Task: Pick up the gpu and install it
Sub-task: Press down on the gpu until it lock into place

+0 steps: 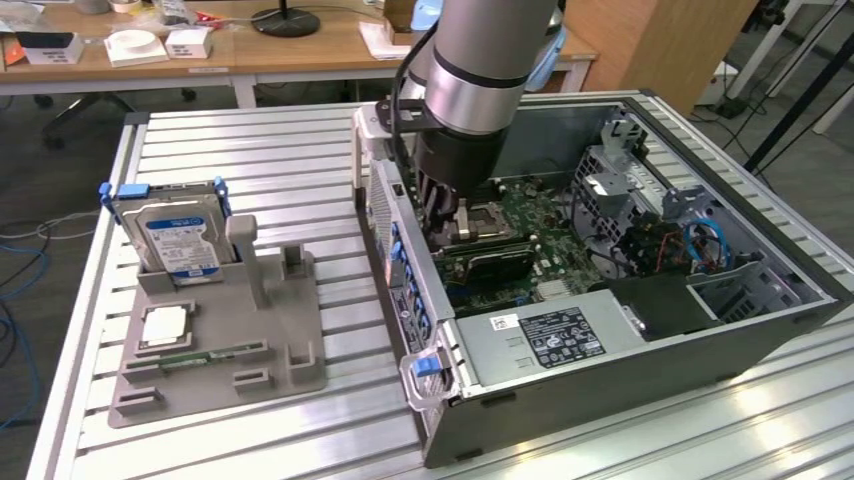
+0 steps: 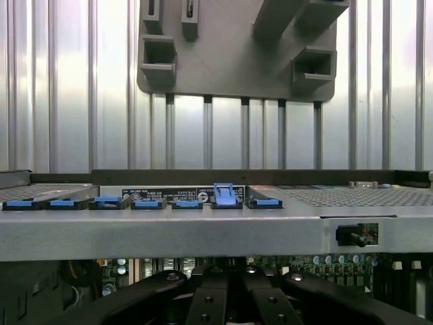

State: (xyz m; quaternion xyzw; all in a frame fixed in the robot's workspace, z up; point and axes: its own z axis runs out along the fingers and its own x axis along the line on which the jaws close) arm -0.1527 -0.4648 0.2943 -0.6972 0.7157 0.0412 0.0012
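- GPU: not clearly visible; closed gripper (image 2: 230, 298) sits low inside the computer case (image 1: 747, 330).
- Exterior view shows hard drive (image 1: 180, 240), centre left.
- Wrist view shows blue slot latches (image 2: 225, 195) at mid-frame.

I'm looking into a lab or workshop here. The bench (image 1: 267, 150) is ribbed aluminium rails, carrying an open computer case (image 1: 627, 300) and a grey parts holder (image 1: 214, 340). Behind it stands a wooden desk (image 1: 240, 55) cluttered with small boxes (image 1: 147, 45) and a lamp base (image 1: 286, 20). Loose cables (image 1: 20, 270) lie on grey carpet beside the bench.
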